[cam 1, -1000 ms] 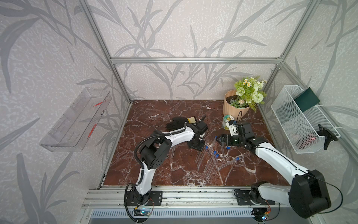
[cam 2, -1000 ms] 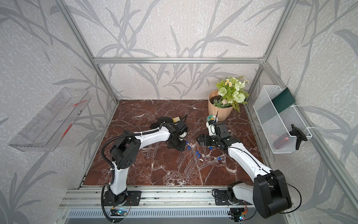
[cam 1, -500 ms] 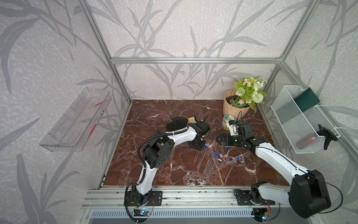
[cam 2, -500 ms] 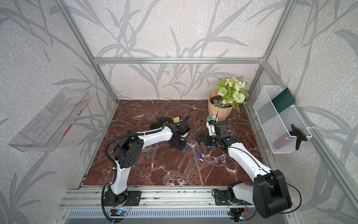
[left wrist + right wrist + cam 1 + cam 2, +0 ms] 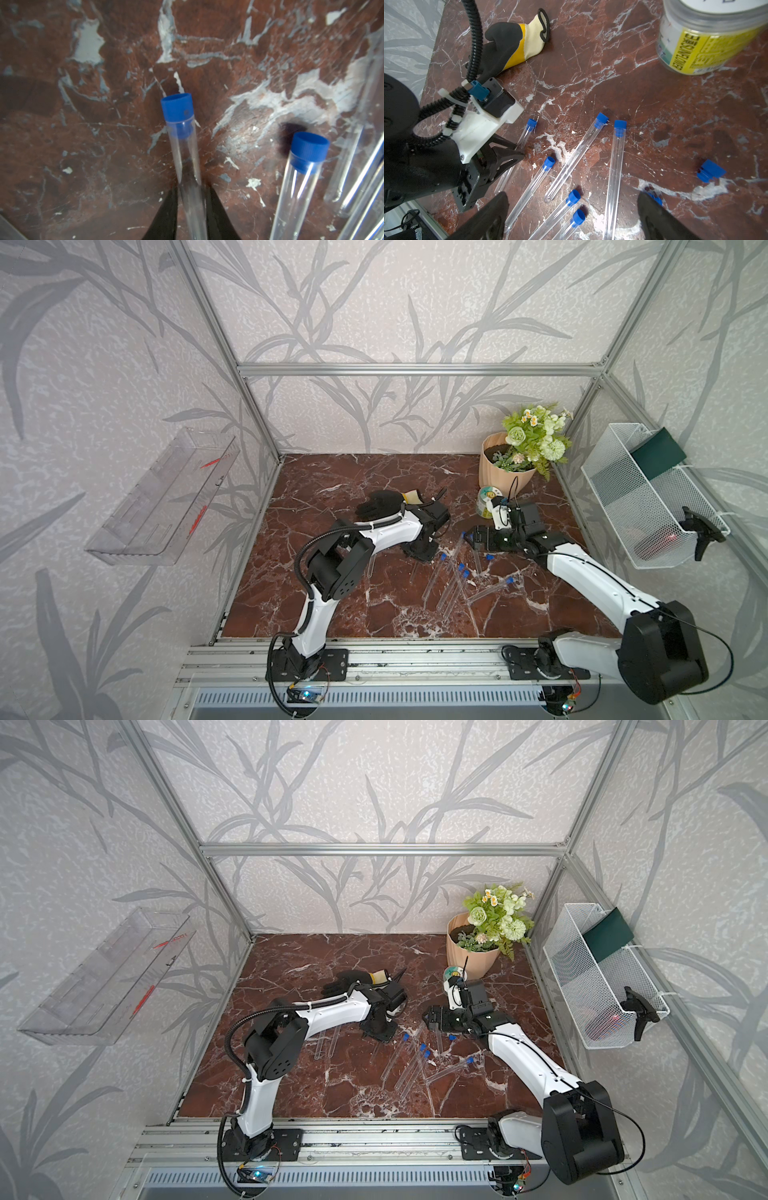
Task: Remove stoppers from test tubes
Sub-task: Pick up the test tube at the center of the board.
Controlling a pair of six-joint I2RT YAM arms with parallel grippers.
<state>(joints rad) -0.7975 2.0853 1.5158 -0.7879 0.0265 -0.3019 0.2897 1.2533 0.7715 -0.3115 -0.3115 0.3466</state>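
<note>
Stoppers (image 5: 548, 162), stubby bright blue plastic caps, plug seven of the long, clear, round-bottomed test tubes (image 5: 615, 176) lying loosely fanned near the middle of the red-brown marbled counter (image 5: 374, 614), between the two robot arms. One capped tube (image 5: 185, 153) is pinned near the middle of its body by the left hand (image 5: 191, 187), whose two black fingers (image 5: 166, 218) press against either side of its clear wall. Its blue stopper (image 5: 177, 107) juts free beyond them, apparently so that the other arm can pull it off. The right hand (image 5: 573, 195) hovers empty just above the cluster, its jaws spread wide, seemingly poised for that pull. Two bare tubes (image 5: 370, 567) lie beside the left arm, apart from the rest. One loose stopper (image 5: 711, 172) rests on the marble, and a second patch of blue (image 5: 654, 198) peeks from behind a right-hand finger, too hidden to identify. Farther out sit one black work glove with a yellow cuff (image 5: 508, 41), one clear jar with a yellow label (image 5: 708, 41) and one peach pot of green-white flowers (image 5: 500, 472).
</note>
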